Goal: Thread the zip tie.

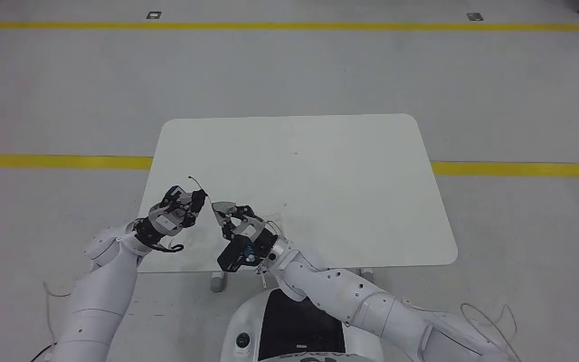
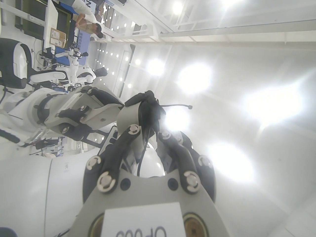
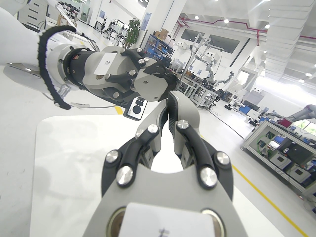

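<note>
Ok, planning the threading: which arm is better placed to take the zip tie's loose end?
Right, likely: the left end effector clamps the zip tie; right end effector sits shut beside it.

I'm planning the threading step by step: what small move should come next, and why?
Probably keep the right end effector shut on the end of the zip tie and move it away from the left one. Its fingers are pressed together right beside the left end effector, which pinches the zip tie, while that end is held in the right end effector's fingertips.

White label [image 3: 105, 62], one printed character, on base of left gripper [image 3: 169, 77]
</note>
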`<state>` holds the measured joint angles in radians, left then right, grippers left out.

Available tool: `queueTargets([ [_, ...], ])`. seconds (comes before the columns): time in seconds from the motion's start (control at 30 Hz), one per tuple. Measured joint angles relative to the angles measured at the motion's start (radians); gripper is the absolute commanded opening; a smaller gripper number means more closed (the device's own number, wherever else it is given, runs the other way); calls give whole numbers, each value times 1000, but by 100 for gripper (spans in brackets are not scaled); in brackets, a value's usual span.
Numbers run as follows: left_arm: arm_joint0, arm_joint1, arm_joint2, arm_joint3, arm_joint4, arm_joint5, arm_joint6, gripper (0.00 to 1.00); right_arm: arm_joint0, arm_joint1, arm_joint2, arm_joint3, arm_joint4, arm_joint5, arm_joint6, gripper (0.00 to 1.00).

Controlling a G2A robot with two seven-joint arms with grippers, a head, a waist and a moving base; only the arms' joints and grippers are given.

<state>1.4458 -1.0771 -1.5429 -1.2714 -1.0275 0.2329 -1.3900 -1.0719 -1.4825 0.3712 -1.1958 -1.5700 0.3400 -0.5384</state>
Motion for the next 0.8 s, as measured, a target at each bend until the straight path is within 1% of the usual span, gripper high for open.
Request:
queueTargets([
  [0.67, 0, 0, 0, 0, 0, 0, 0, 0, -34, 7, 16, 22, 0, 0, 23, 0],
  [0.8, 0, 0, 0, 0, 0, 0, 0, 0, -28, 8, 6, 28, 0, 0, 44, 0],
])
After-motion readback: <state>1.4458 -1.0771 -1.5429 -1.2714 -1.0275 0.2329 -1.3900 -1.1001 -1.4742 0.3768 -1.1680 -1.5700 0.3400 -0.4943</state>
